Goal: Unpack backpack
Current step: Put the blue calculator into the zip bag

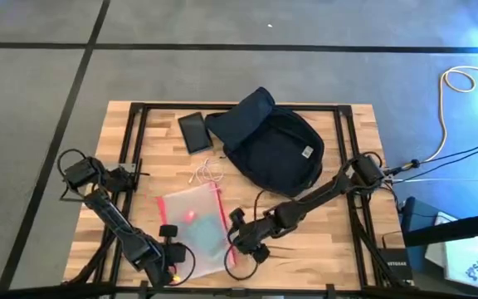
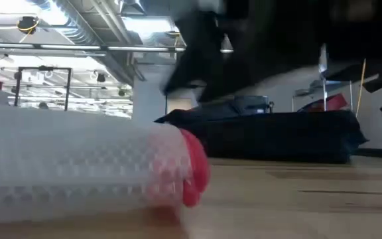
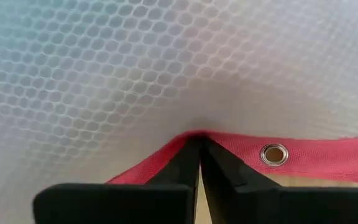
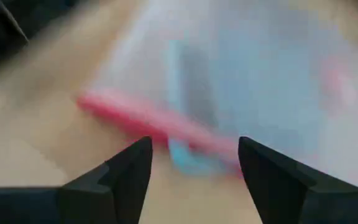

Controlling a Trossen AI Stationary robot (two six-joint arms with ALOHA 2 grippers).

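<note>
No text can be read on the backpack (image 1: 272,145); it bears only a small pale, illegible label.

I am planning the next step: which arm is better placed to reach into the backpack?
Probably the right: its open gripper is free, while the left gripper is shut on the pouch. The backpack lies on the right arm's side.

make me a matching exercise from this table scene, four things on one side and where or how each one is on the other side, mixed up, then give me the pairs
Things:
1. backpack
2. zip pouch
3. left gripper
4. right gripper

States or places:
A. open, just short of the pouch's red edge
B. shut on the pouch's red edge
C. dark navy, lying at the far side of the table
D. clear with red edges, lying flat between the two arms

Pairs: 1-C, 2-D, 3-B, 4-A
</note>
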